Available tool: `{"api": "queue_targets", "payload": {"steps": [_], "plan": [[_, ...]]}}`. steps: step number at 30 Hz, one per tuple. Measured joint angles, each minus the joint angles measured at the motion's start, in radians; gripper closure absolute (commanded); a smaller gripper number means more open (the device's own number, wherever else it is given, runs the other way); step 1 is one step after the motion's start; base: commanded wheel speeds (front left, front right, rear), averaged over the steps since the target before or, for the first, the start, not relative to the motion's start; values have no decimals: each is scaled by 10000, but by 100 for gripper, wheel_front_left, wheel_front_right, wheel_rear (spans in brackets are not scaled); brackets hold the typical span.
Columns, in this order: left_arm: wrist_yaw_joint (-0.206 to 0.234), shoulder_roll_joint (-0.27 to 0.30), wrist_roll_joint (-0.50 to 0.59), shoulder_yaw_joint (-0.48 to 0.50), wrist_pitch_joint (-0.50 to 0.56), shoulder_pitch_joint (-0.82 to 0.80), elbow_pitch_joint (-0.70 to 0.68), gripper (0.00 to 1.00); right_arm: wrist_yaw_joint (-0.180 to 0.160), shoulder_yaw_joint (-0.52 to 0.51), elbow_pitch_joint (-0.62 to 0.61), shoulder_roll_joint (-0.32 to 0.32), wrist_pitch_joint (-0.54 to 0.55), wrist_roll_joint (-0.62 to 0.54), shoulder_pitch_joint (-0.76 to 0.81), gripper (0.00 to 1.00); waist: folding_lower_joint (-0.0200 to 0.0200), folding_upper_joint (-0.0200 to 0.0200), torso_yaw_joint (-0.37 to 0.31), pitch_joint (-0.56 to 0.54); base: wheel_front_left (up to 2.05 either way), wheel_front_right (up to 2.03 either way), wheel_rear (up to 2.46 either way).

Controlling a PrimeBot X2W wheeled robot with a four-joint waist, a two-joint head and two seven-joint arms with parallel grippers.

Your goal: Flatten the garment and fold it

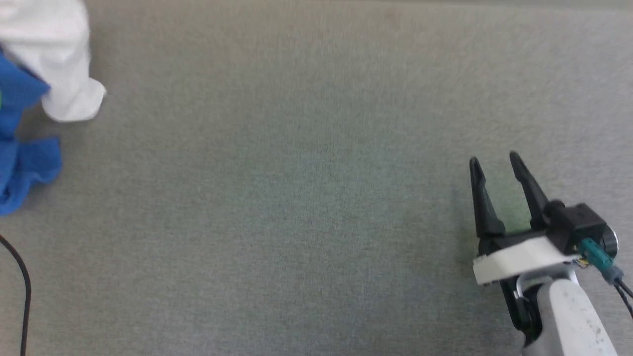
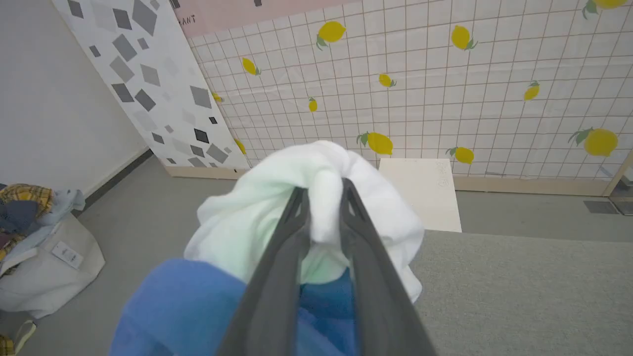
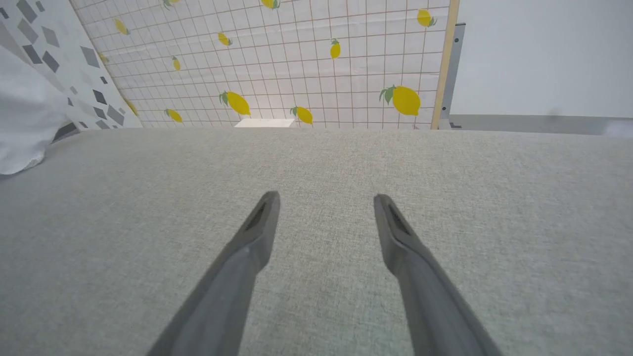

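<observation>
Nearest my lens, the left gripper pinches a thick fold of the garment between its two dark fingers, jaws drawn narrow on the white body, with blue sleeve cloth bunched beneath. In the head view the garment hangs crumpled in the air at the left edge of the picture, toward the far side, nothing yet spread. Step in hand, as I judge it: the first grasp, ahead of any flattening. Next move, by my reading: carry the bundle toward the tabletop's middle, then find a hem or shoulder for the other arm, since this pinch seems to take several layers at once. Toward the near right corner the right gripper hovers low over bare grey surface, jaws wide and holding nothing, fingers pointing at the far edge, well apart from the garment. The left wrist aims roughly level, toward a lemon-patterned wall.
</observation>
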Motion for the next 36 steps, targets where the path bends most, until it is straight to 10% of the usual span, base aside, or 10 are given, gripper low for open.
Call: {"api": "queue_targets", "payload": {"steps": [20,28,36], "plan": [[-1001,-2880,-428,-3816,-1028,-2209,-1028,100,0,-215,-19,-6,-6,274,1343,0,0,0,-2036,-2827,0,0,0],[-1081,-4291,-1624,-5501,-107,-305,-288,100,-2,-428,-50,-10,-8,268,1627,0,-1,-1,-3019,-3120,0,0,0],[-980,-4556,-2148,-7143,1973,2315,2245,100,-2,-418,-134,-13,-8,364,1600,0,0,-1,-3268,-2869,0,0,0]]}}
